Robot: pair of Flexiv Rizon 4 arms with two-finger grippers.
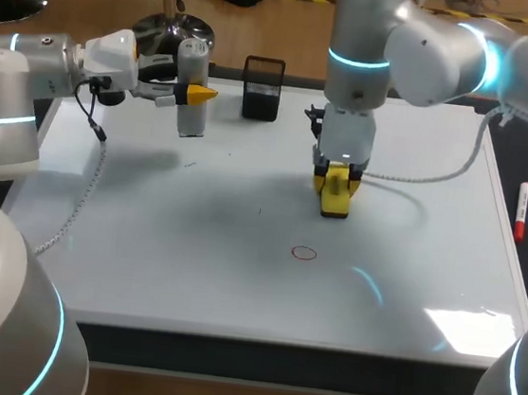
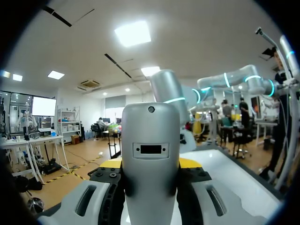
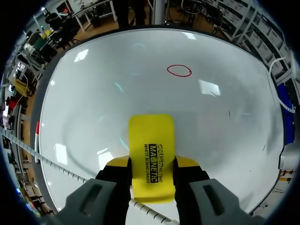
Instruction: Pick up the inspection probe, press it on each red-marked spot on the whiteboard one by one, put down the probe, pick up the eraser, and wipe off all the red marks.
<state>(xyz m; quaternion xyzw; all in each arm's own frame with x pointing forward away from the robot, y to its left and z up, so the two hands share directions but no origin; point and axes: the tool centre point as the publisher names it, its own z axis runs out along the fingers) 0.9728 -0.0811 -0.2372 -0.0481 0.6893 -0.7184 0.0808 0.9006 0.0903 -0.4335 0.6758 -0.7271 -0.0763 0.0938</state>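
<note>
My left gripper [image 1: 192,94] is shut on the grey inspection probe [image 1: 193,85], held upright over the whiteboard's [image 1: 192,246] back left part. In the left wrist view the probe [image 2: 151,154] fills the space between the fingers of the left gripper [image 2: 151,165]. My right gripper [image 1: 338,179] points down near the board's middle, shut on the yellow eraser [image 1: 337,194], which is at or just above the surface. One red circle mark [image 1: 303,253] lies nearer the front. From the right wrist, the eraser [image 3: 151,154] sits in the right gripper [image 3: 151,165], with the red circle [image 3: 179,71] ahead of it.
A black mesh pen holder [image 1: 262,89] stands at the board's back edge. A red marker [image 1: 522,212] lies on the table beyond the board's right edge. The left arm's cable [image 1: 90,178] hangs down over the board's left side.
</note>
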